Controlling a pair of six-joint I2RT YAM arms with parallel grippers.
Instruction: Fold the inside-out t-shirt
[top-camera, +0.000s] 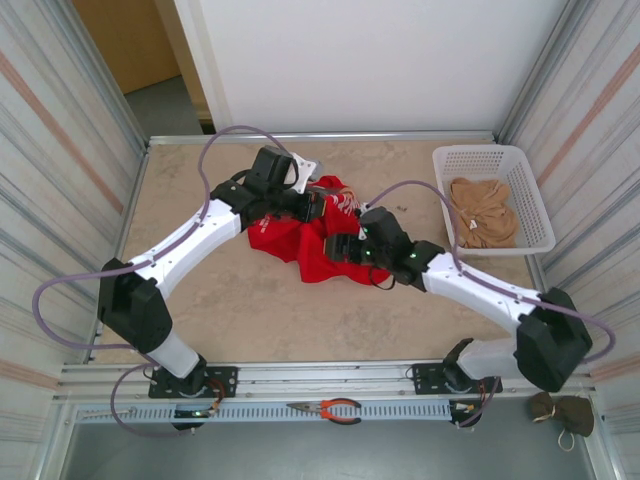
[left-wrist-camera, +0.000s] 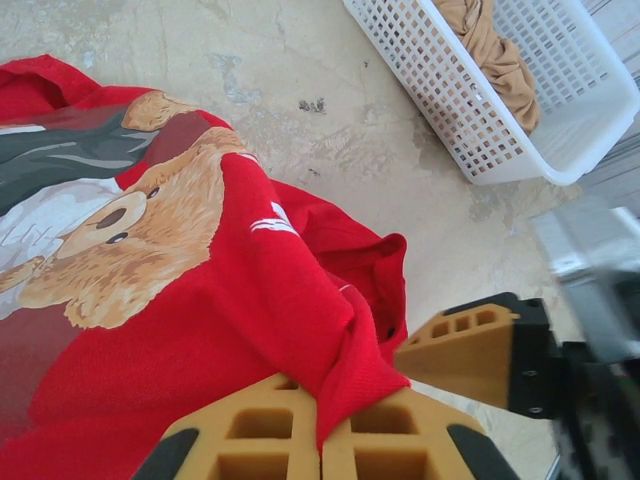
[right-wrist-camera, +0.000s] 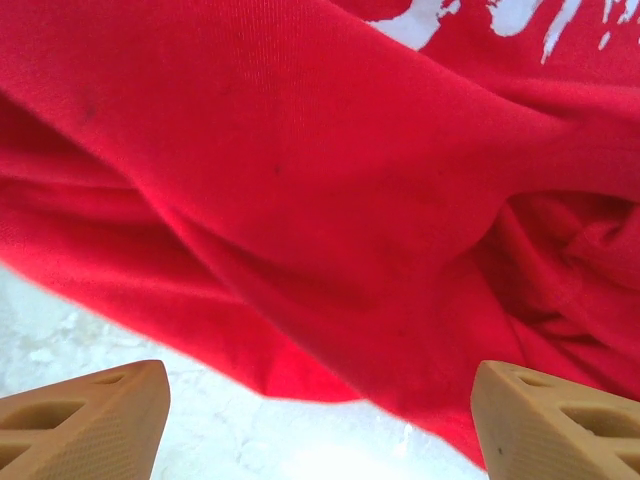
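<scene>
Overhead cam, wrist close-ups; shared t-shirt (top-camera: 285, 240)

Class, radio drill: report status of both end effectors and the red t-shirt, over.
Left end effector shut on red t-shirt. Right end effector open, facing it. White basket apart, far right.

A robot lab cell: corrugated walls (top-camera: 50, 150), aluminium-framed table (top-camera: 250, 320).

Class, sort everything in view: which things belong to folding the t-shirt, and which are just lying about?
Job: red t-shirt; left tool, shut on its cloth; right tool, open near it.
Lying about: white basket; tan garment inside it; red-handled pliers.
</scene>
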